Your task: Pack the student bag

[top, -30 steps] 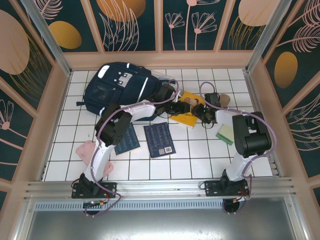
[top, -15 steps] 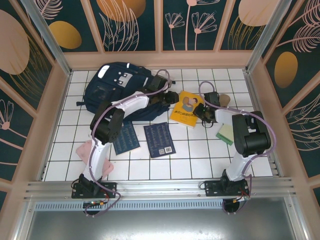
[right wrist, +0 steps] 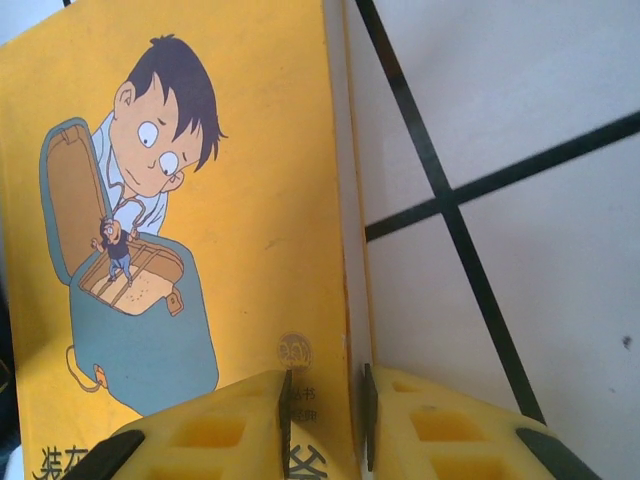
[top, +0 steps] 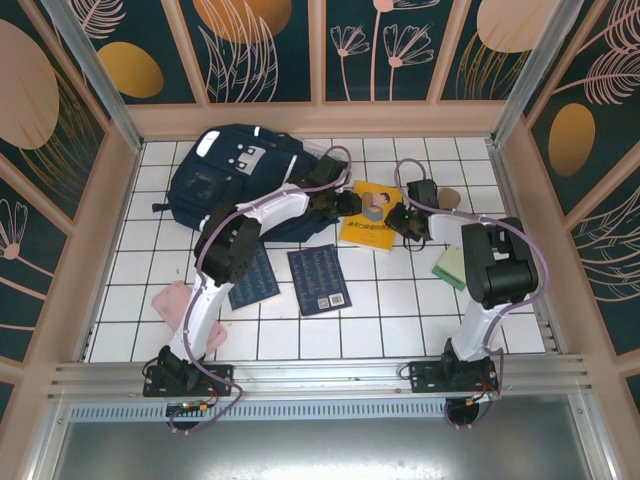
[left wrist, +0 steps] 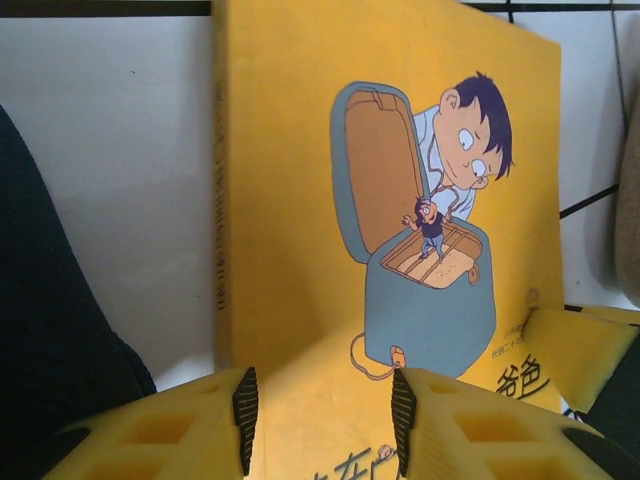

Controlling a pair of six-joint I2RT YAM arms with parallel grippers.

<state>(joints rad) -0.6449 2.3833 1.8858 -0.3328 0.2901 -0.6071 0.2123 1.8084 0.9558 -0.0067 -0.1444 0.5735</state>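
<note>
Packing at an early stage, seen from above and from both wrists. The student bag (top: 232,172) lies flat at the far left of the tiled table (top: 400,310), its right-hand edge partly covered by the left arm, so whether its mouth is open cannot be told. Nothing can be seen inside the bag. The yellow book (top: 368,230) rests just beside the bag on its right, cover up, and both arms meet over it. The left tool (left wrist: 320,410) hangs above the book's bag-side end with its jaws apart and the cover plainly visible between them, so it is released and grasps nothing. The right tool (right wrist: 327,415) stands at the book's opposite long edge with its jaws drawn close and the thin edge of the pages running into the narrow gap, so it appears clenched on the book. Judged from this layout, the step in hand is getting the book up and into the bag, and no item is yet packed. Left to pack, as far as the views show, are this book, two dark booklets (top: 253,277) (top: 318,279) side by side near the table's middle, a pink cloth (top: 172,300) at the near left and a pale green pad (top: 450,266) beside the right arm.
</note>
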